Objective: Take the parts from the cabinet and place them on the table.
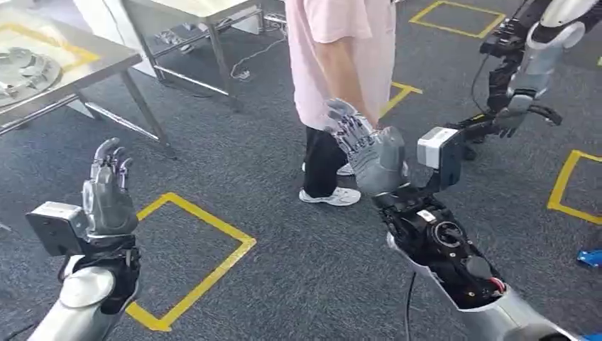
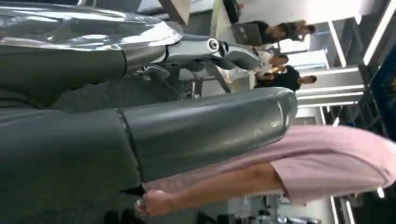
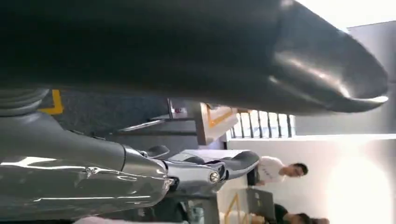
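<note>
On the dark grey carpet marked with yellow tape squares (image 1: 192, 249), the left hand (image 1: 106, 192) and right hand (image 1: 365, 145) were raised, fingers spread, holding nothing. The shiny metal parts (image 1: 25, 67) lay at the near edge of the steel-topped table (image 1: 106, 53). A person in a pink shirt (image 1: 341, 50) stood just beside the right hand, and I judged a swing could strike them.
</note>
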